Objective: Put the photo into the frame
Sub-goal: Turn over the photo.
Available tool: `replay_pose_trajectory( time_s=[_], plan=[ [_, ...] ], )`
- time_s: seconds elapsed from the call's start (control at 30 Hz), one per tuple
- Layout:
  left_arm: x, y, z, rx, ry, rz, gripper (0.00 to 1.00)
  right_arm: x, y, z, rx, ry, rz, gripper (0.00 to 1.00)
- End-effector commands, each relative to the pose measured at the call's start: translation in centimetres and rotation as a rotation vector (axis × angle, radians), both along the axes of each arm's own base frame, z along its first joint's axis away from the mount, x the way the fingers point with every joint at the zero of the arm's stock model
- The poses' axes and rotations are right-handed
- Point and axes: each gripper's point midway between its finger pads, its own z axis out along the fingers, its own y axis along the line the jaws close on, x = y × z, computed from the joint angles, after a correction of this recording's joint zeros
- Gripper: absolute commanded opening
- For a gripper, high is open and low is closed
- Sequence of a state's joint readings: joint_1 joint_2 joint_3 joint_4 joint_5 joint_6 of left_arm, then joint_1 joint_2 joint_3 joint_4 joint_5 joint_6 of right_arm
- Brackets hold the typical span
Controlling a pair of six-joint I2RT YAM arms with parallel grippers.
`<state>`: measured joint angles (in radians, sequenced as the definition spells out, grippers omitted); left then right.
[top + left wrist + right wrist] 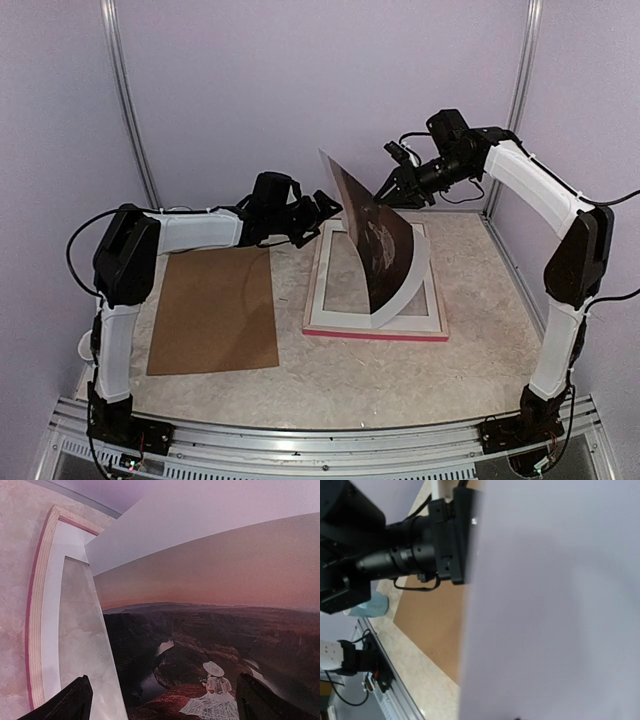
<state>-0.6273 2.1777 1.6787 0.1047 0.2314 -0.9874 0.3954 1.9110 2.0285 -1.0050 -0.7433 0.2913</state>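
The photo (375,240) stood almost on edge and bowed, its lower edge resting on the frame (375,332) toward the 5 o'clock corner, though whether on the rail or on the white mat (330,290) could not be told; the frame lay flat on the table (400,380), pink rail toward 6 o'clock; the print faced 9 o'clock, its white back 3 o'clock; the right gripper (392,186) sat at the sheet's upper edge, about 1 o'clock of the frame, and whether its jaws pinched the sheet could not be told, its own camera showing only the pale back; the left gripper (325,207) hung spread wide at 10 o'clock, facing the print and touching nothing; the likeliest trouble seemed a topple, the sheet falling skewed across the rails if its top lost support; the bow might also spring the lower edge out toward 3 o'clock; a left gripper pushing in could crease the print.
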Motion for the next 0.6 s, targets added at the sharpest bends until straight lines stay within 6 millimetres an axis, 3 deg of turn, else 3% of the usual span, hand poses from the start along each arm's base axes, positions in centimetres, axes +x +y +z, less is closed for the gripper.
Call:
replay_pose_trajectory(
  time_s=[0.0, 0.33, 0.5, 0.57],
  plan=[
    [1.0, -0.3, -0.1, -0.008, -0.014, 0.002, 0.99, 0.2, 1.1, 0.5, 0.022, -0.007, 0.003, 0.31],
    [2.5, 0.7, -0.4, -0.014, -0.012, 0.028, 0.99, -0.8, 4.0, 1.1, 0.106, 0.020, 0.083, 0.38],
    [2.9, 1.3, 0.1, -0.034, -0.018, 0.038, 0.99, -0.8, 4.4, -1.5, 0.085, 0.073, 0.099, 0.38],
    [2.8, 1.6, 0.1, -0.040, -0.015, 0.039, 0.99, -1.1, 4.8, -1.6, 0.105, 0.077, 0.114, 0.38]
  ],
)
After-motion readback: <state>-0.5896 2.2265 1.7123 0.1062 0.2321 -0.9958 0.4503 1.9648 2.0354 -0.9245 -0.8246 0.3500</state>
